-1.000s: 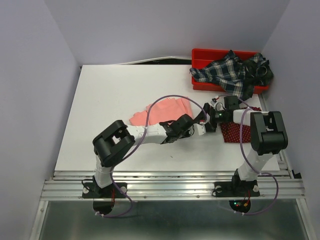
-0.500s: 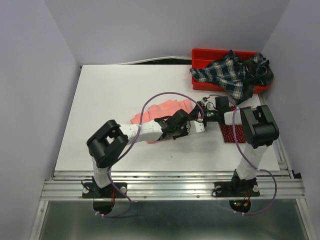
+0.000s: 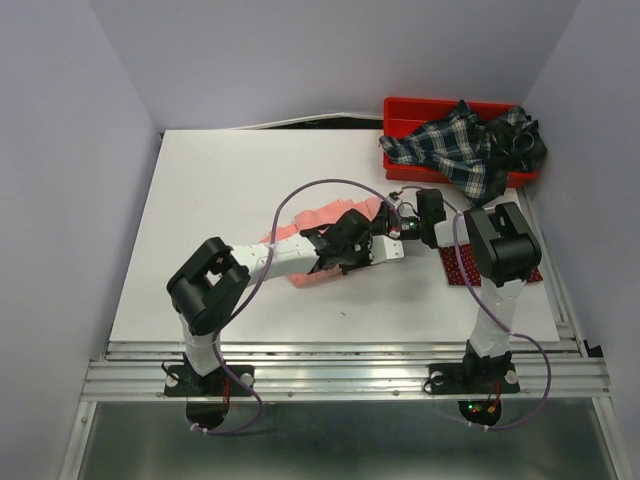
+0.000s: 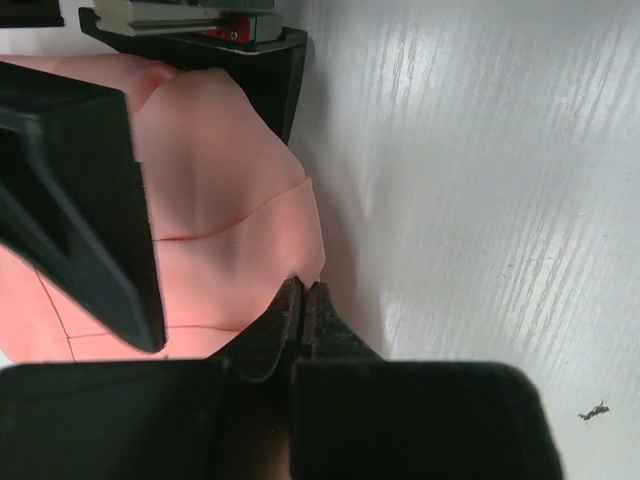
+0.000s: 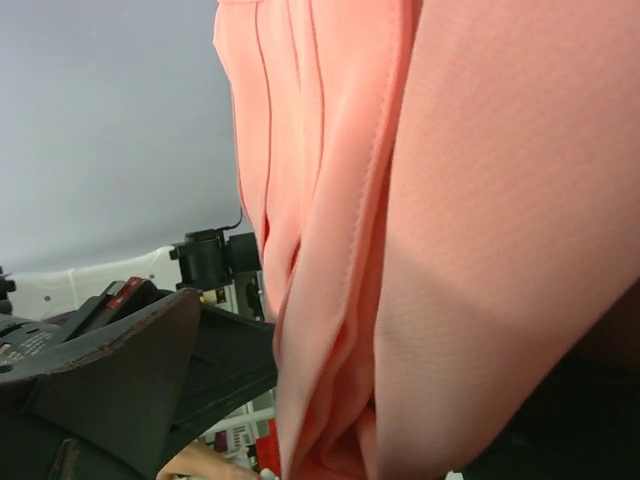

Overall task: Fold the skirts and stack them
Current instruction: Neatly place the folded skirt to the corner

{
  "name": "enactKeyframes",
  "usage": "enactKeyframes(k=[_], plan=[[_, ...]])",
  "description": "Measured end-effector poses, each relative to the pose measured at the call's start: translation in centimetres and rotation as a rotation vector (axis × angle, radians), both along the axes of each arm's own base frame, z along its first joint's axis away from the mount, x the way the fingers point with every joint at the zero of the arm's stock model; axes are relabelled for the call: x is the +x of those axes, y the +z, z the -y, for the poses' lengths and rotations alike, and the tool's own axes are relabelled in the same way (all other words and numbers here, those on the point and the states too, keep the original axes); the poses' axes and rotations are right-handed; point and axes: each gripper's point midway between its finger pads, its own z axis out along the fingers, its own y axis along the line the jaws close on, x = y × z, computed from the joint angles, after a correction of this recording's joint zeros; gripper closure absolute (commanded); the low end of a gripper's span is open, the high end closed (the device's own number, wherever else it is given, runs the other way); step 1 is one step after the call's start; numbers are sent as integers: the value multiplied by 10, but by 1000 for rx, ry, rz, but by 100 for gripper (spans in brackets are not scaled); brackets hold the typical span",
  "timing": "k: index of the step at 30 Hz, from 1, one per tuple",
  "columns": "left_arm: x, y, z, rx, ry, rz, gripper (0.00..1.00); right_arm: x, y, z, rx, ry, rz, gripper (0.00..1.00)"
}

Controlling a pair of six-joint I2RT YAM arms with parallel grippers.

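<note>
White table bears salmon skirt; lilac walls around.

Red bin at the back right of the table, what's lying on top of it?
The navy-and-white plaid skirt lies crumpled across the red bin, spilling over its front rim. Only the bin's left part shows bare; whatever lies under the cloth is covered.

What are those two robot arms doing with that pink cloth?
They are folding skirts. The left gripper is pinched shut on an edge of the large salmon-pink cloth skirt in the middle of the white table. The right gripper is at the same skirt, still open and starting to close. The dark red dotted skirt lies flat nearby, and the navy-and-white plaid skirt is heaped on the red plastic bin.
</note>
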Motion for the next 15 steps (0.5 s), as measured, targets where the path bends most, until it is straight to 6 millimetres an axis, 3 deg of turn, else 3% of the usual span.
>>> enactKeyframes(k=[1,4,5,7,8,11,13,15], plan=[[0,1,0,-3,-5,-1,100,1,-1,-1,-1,3,1,29],[1,4,0,-14,-19,0,97,5,-15,-1,-37,-12,17,57],[0,5,0,-16,-20,1,82,5,-20,-1,-43,-15,14,74],[1,6,-1,-14,-17,4,61,5,-28,1,-71,-32,14,89],[1,6,-1,-23,6,-12,47,3,-32,1,-84,-34,13,99],[0,20,-11,-77,95,-90,38,4,-32,4,-131,-57,60,99],[6,48,-20,-163,176,-124,37,5,-27,7,-177,-63,111,99],[23,97,-47,-310,316,-136,37,6,-22,11,-229,-71,155,99]])
